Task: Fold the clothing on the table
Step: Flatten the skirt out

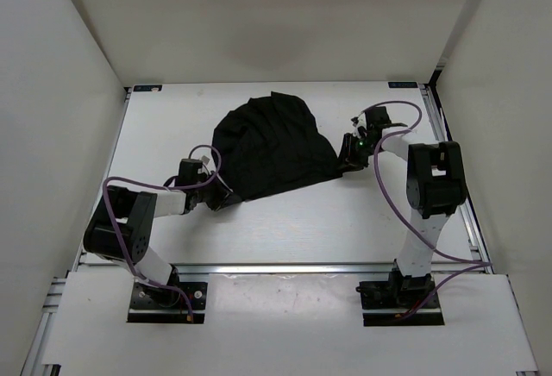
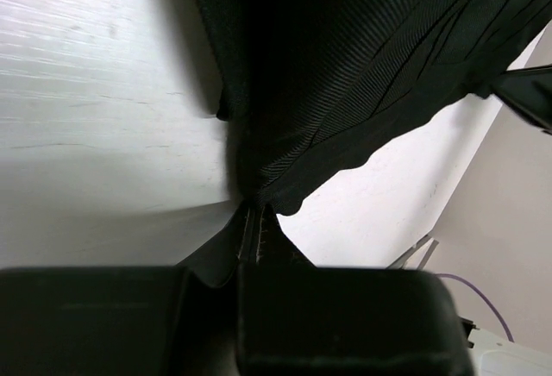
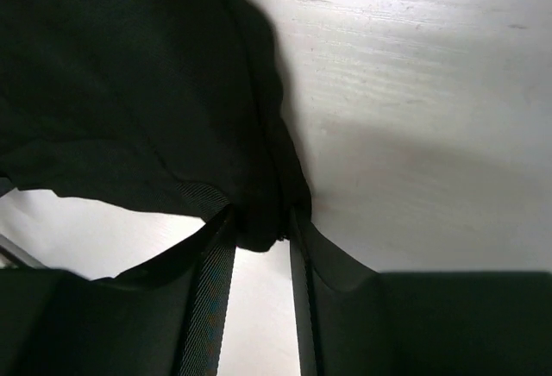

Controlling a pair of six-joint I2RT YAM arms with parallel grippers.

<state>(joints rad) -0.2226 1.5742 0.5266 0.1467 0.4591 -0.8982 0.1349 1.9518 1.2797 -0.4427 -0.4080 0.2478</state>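
On the white surface (image 1: 285, 229), the clothing (image 1: 272, 147) is spread as a dark, rounded heap a little behind the middle, and fine pleats are seen in its fabric. Its near left corner is pinched by the left pincer (image 2: 252, 225), whose fingers are pressed together on a narrow tuck of the hem. Its right corner is reached by the right pincer (image 3: 260, 240). Here the fingers are seen a little apart with a bunch of fabric between them, and it cannot be told if this bunch is held firmly. The step in hand is judged to be the taking of two corners before the first fold, so the task is only at its beginning. For the next move, a sure grip on the right side is needed first. Both corners are then to be lifted together and carried over the clothing to its far edge, at equal height, so that the soft cloth is not dragged or twisted. A slipping corner is judged to be the main risk.
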